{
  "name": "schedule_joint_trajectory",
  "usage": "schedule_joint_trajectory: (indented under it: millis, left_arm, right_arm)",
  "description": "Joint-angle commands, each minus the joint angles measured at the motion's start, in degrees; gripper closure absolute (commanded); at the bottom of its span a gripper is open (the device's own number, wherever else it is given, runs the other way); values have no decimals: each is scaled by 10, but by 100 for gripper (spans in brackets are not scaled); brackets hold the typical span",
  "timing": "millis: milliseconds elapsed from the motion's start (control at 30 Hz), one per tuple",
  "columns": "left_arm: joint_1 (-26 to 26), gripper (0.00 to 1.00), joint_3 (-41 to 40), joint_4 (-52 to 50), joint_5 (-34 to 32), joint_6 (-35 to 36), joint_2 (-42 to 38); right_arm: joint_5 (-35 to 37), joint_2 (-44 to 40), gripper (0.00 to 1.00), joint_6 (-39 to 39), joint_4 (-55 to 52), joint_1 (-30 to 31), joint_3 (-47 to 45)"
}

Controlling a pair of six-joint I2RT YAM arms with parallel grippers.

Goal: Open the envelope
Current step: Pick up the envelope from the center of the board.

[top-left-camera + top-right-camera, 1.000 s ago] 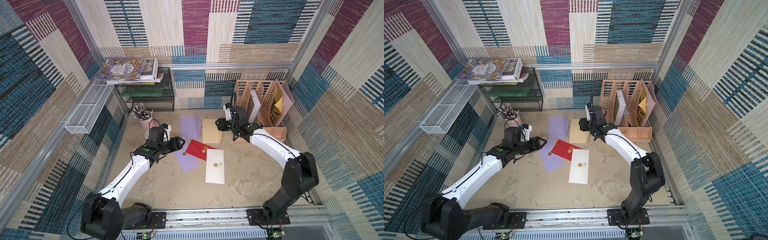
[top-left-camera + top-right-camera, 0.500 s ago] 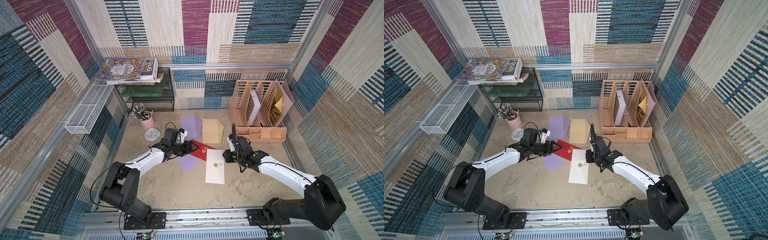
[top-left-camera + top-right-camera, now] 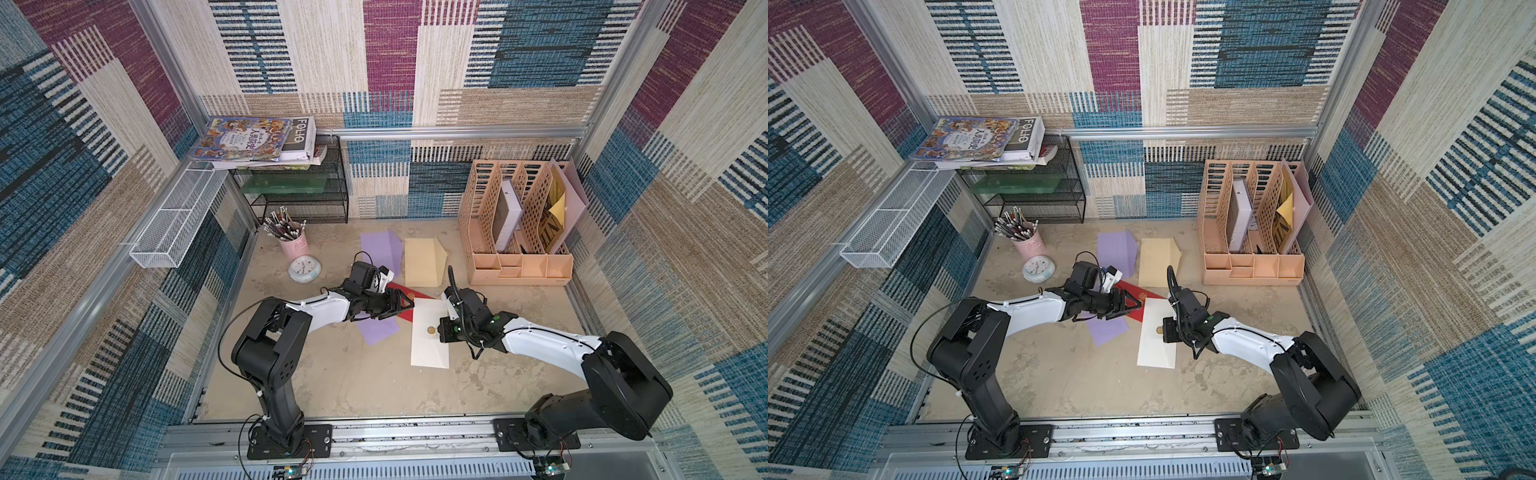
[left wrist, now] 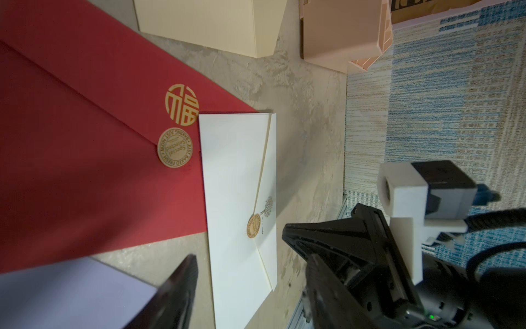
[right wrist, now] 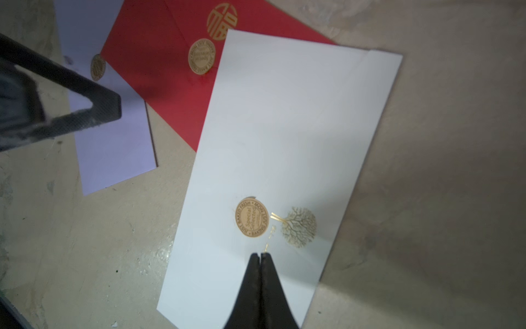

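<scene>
Closing my right gripper [image 5: 260,256] has brought its tips together, empty, just beside the seal [image 5: 252,218] on the white envelope [image 5: 284,128], which is still sealed. It lies at the middle of the tabletop [image 3: 353,382], overlapping the red envelope [image 5: 159,71], where my left gripper [image 3: 401,304] hangs open, holding nothing. A second ago the right arm reached back by the cream envelope [image 3: 422,262].

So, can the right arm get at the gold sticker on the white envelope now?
Probably yes. The right gripper, shut, is over the white envelope, close beside the gold sticker; nothing lies between them.
</scene>
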Motion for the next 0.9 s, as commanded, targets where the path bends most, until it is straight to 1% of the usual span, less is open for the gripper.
schedule_joint_trajectory:
  millis: [0,133,200,367,667,867]
  left_arm:
    - [-2,37,1,21,16,-11,16]
    - [-3,38,-2,28,19,-14,26]
    - [-3,38,-2,27,18,-12,28]
    - [-5,38,3,27,21,-14,36]
    - [-15,38,-3,27,24,-16,39]
    - [-21,38,0,33,31,-20,56]
  right_arm:
    - [1,19,93,4,23,-1,0]
    - [3,33,93,6,25,-5,-3]
    - [11,21,94,8,22,-5,-5]
    - [28,-11,91,4,0,-8,-6]
    - [17,3,91,16,16,-11,-40]
    - [18,12,90,14,18,-15,-48]
